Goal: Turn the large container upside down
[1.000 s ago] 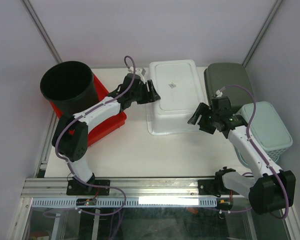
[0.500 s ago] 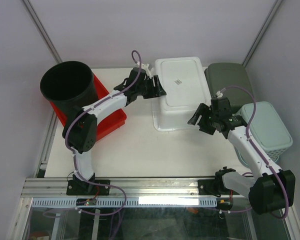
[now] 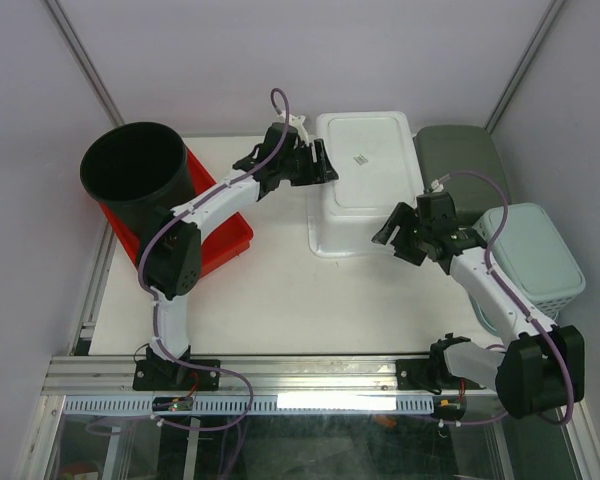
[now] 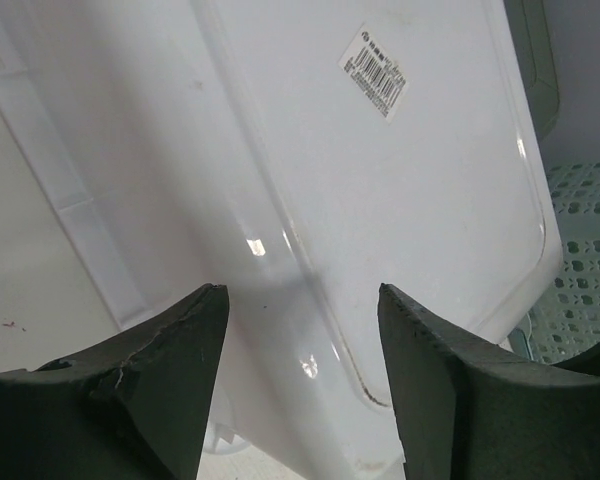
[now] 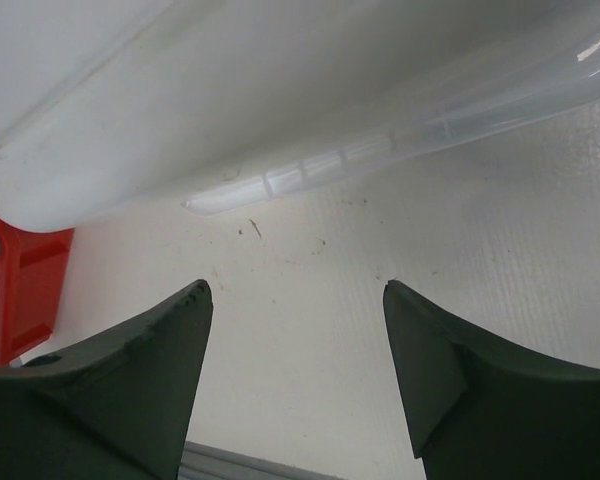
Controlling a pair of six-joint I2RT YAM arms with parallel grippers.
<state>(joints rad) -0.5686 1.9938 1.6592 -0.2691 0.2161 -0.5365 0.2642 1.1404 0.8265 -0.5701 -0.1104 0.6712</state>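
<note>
The white-and-black left arm (image 3: 195, 215) rises from its base at the near left edge, folds at a black elbow and stretches far and rightward. It ends in the black two-finger left gripper (image 3: 323, 165), whose dark padded fingers (image 4: 150, 400) stand spread with a wide gap between them. The white-and-black right arm (image 3: 500, 290) runs from its near-right base to a black elbow at the right and reaches far and leftward, a purple cable looping over its wrist; its black two-finger right gripper (image 3: 390, 238) points left and downward, fingers (image 5: 130, 400) likewise parted and clasping nothing.
</note>
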